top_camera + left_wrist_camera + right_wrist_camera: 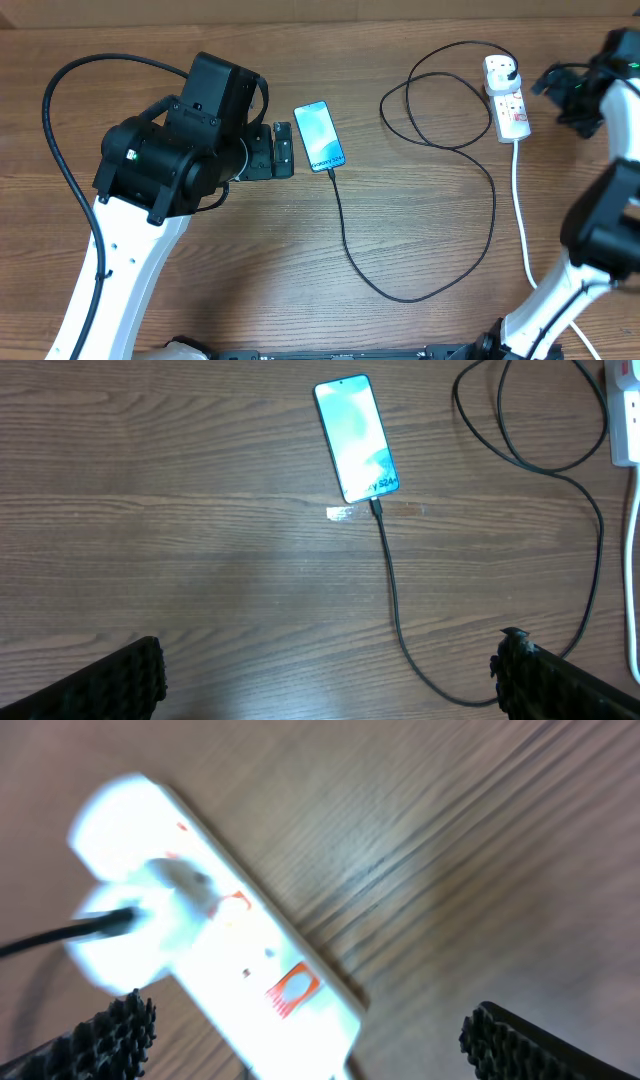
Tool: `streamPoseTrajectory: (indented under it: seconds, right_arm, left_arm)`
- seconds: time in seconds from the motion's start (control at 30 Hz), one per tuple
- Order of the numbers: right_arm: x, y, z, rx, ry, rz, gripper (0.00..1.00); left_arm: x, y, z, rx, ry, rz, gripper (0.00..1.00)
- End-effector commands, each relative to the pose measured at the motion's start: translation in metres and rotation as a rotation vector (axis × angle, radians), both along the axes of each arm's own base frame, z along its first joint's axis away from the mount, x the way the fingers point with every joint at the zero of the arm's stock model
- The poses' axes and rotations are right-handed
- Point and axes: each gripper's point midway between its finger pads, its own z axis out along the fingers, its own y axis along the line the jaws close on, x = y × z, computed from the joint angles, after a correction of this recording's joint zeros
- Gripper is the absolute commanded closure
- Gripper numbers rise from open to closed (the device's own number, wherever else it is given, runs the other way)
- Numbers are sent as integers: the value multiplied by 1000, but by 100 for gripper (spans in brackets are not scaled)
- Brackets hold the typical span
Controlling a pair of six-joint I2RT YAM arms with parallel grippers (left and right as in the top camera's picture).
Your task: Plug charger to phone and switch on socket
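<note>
The phone (320, 136) (357, 438) lies flat on the wood table with its light blue screen up. The charger (400, 296) (392, 590) is a thin black cable whose tip sits at the phone's lower end. It loops across the table to a plug (150, 910) in the white socket (507, 98) (250, 990). A red switch mark (292, 990) shows on the socket. My left gripper (285, 150) (330, 680) is open just left of the phone and holds nothing. My right gripper (556, 98) (310, 1050) is open, hovering at the socket's right side.
The socket's thick white cord (522, 215) runs toward the table's front edge on the right. The black cable forms a wide loop (440, 95) left of the socket. A small piece of clear tape (342, 513) lies below the phone.
</note>
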Motion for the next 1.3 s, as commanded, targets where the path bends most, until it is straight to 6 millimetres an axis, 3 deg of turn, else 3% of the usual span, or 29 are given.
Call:
streamPoseTrajectory:
  seconds: [0.0,0.13,0.3,0.57,0.7,0.83,1.07,1.27]
  right_arm:
    - [-18,4,84,-62,-128,-15,0]
    - [-53,24,126,-58,-138,-15,0]
    - [-101,58,163,-31,-132,11,0]
    - [-163,115,200,-38,-173,107,0]
    - [-191,145,209,-48,-227,180,0]
    - [-222,162,216,-56,-271,220,0]
    - [-277,172,210,-36,-205,223,0]
    - [-294,175,199,-12,-130,224,0]
  left_arm:
    - [2,1,-2,16,1,11,1]
    - [2,1,-2,16,1,11,1]
    - [2,1,-2,16,1,11,0]
    - [2,1,-2,16,1,11,1]
    - [2,1,-2,16,1,11,0]
    - [2,1,-2,16,1,11,0]
    - [2,1,-2,16,1,11,0]
    - [2,1,-2,16,1,11,1]
